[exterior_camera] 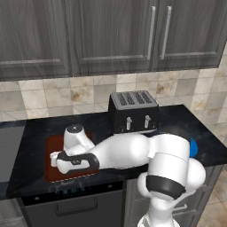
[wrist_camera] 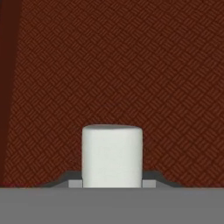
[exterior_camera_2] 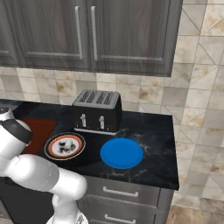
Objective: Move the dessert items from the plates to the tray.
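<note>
Over the tray (exterior_camera: 52, 146), left of the toaster (exterior_camera: 133, 111), the arm reaches low. Hand view: a white marshmallow (wrist_camera: 112, 155) sits clamped between the fingers (wrist_camera: 75, 183), with the tray's woven red-brown floor close behind it. Marshmallow looks upright, square in the grip.

Right of the tray and in front of the toaster: patterned plate (exterior_camera_2: 64, 146), then blue plate (exterior_camera_2: 121, 153) further right. Blue plate looks bare. The patterned plate's centre is too busy to tell whether a marshmallow sits on it.

Risks, as judged:
- Letting go while above the floor of the tray: the stubby cylinder could bounce or roll toward the low rim.
- Soft piece may cling to one finger on release and get dragged when the hand lifts.
- Pressing down too far would squash it against the tray.

Hard to make out:
- Gap between marshmallow and tray floor; contact cannot be told.
- Finger tips mostly cut off at the bottom edge of the hand view.
- Arm hides much of the tray in the left base view; any marshmallow already there can't be seen.
</note>
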